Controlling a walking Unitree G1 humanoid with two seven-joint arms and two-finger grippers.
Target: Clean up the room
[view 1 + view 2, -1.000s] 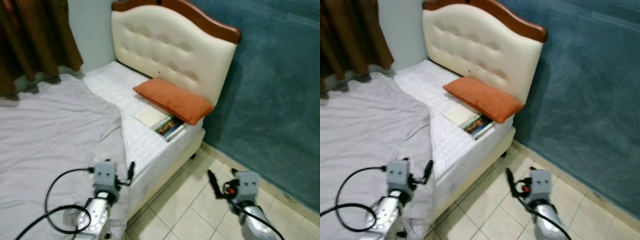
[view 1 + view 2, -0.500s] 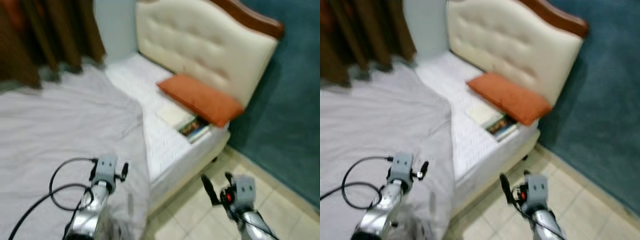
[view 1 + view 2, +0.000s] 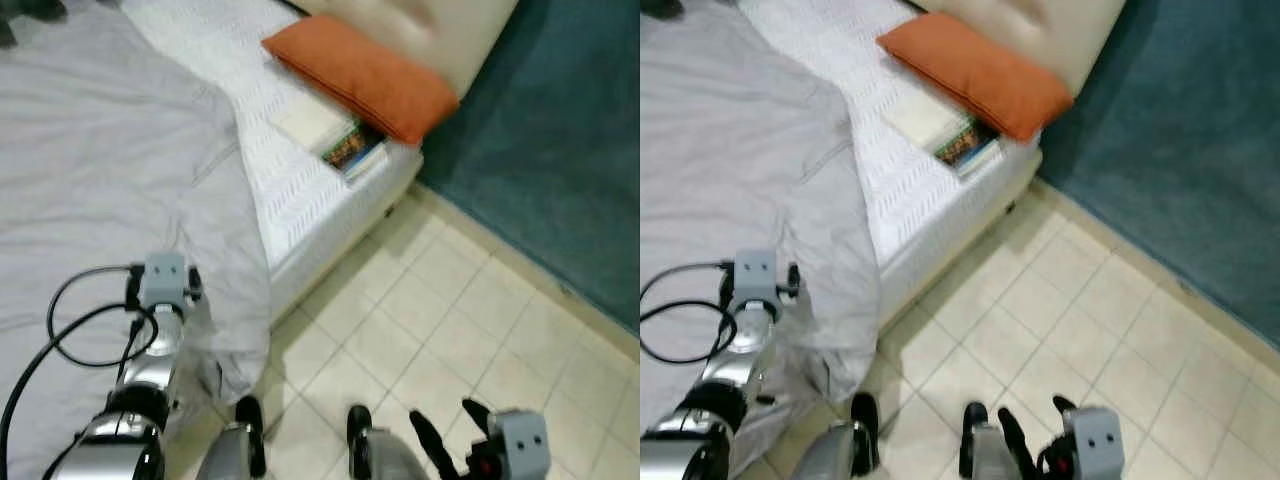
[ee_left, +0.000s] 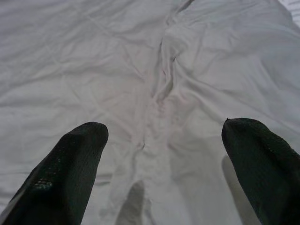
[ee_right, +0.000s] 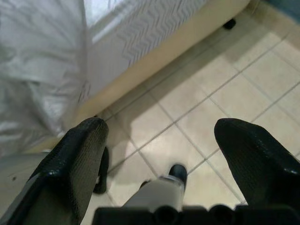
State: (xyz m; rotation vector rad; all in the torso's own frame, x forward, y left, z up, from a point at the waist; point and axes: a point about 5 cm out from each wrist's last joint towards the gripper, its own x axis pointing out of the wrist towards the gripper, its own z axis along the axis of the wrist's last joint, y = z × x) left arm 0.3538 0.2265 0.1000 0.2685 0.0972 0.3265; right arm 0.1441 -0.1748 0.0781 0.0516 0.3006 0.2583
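**Both grippers empty, fingers spread, at the bedside**

Left gripper [image 4: 161,154] hangs over the crumpled pale grey bed sheet [image 3: 90,160], its two black fingers [image 4: 70,164] set wide apart with nothing between them. Directly beneath and ahead of it lie the sheet's folds and creases; the fingertips are clear of the cloth. The sheet's edge droops off the mattress side toward the floor, just beside this arm.

Right gripper [image 3: 450,440] hangs high over the cream tiled floor [image 3: 470,300], fingers likewise parted and holding nothing. Ahead of it stands the side of the white zigzag-patterned mattress [image 3: 290,180] on its cream bed base [image 5: 187,44].

Well ahead of both grippers, at the head of the bed, an orange rectangular pillow [image 3: 360,75] lies against the cream padded headboard [image 3: 440,30]. Just beside the pillow, on its nearer side, a small stack of books [image 3: 335,138] rests at the mattress edge. A teal wall [image 3: 560,140] stands beyond the right gripper.
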